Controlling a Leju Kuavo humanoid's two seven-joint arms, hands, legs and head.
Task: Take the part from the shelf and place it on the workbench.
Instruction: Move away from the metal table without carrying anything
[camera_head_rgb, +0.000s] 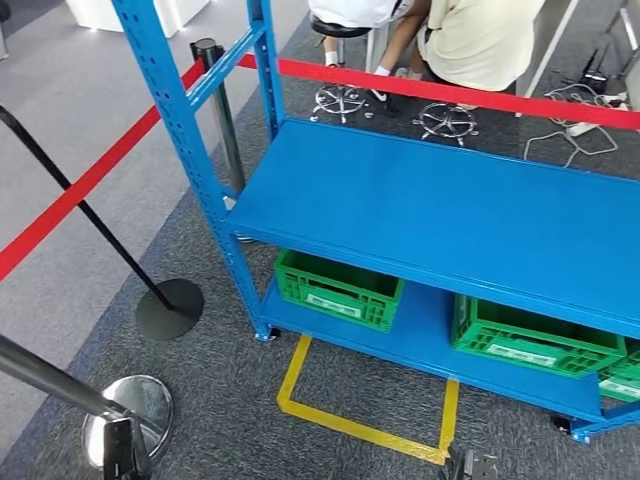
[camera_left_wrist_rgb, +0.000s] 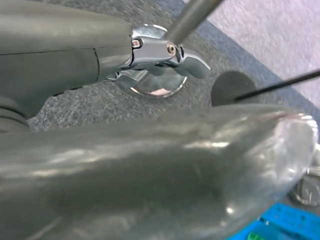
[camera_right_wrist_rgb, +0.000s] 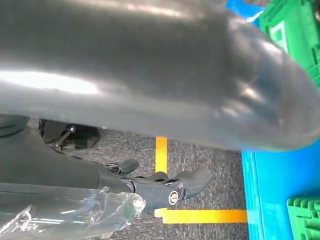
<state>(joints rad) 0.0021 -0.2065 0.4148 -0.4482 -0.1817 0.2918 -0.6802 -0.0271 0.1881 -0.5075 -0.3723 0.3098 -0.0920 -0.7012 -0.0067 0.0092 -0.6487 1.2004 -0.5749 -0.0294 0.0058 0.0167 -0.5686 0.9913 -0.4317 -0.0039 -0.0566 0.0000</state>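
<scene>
The blue shelf (camera_head_rgb: 453, 210) stands in front of me, and its middle board is bare. My left hand (camera_left_wrist_rgb: 94, 60) hangs over the grey carpet beside a chrome post base (camera_left_wrist_rgb: 158, 87), its fingers (camera_left_wrist_rgb: 170, 52) stretched out with nothing in them. My right hand (camera_right_wrist_rgb: 113, 182) hangs low by the shelf's bottom board (camera_right_wrist_rgb: 264, 190), with its fingers (camera_right_wrist_rgb: 170, 190) extended. A crumpled piece of clear plastic (camera_right_wrist_rgb: 75, 215) lies against the right hand. I cannot tell whether the hand grips it or what it wraps.
Green crates (camera_head_rgb: 336, 288) (camera_head_rgb: 528, 340) sit on the bottom board. A yellow tape square (camera_head_rgb: 355, 425) marks the floor in front. A red barrier belt (camera_head_rgb: 453, 92) runs behind the shelf, with stanchion bases (camera_head_rgb: 128, 415) (camera_head_rgb: 170, 308) to my left. People (camera_head_rgb: 468, 40) sit beyond the belt.
</scene>
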